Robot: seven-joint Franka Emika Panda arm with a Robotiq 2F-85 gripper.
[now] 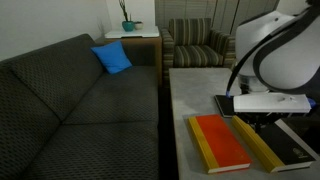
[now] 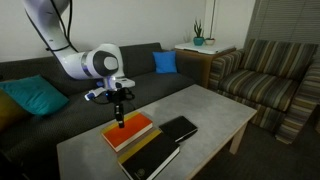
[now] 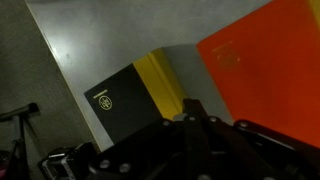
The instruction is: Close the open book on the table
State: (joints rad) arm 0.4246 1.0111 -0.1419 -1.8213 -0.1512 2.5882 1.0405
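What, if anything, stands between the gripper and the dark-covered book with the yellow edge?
Nothing visible does. The gripper hangs by the dark-covered book's yellow edge. The dark-covered book lies beside the red-orange one, with its cover facing up and bare. The small black notebook sits off to the side.

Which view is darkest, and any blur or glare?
Wrist view darkest: the claw is a near-black silhouette, the red-orange book soft-edged. In an exterior view the arm sits close to the lens, bright and slightly blurred. In an exterior view the table is evenly lit, no glare.
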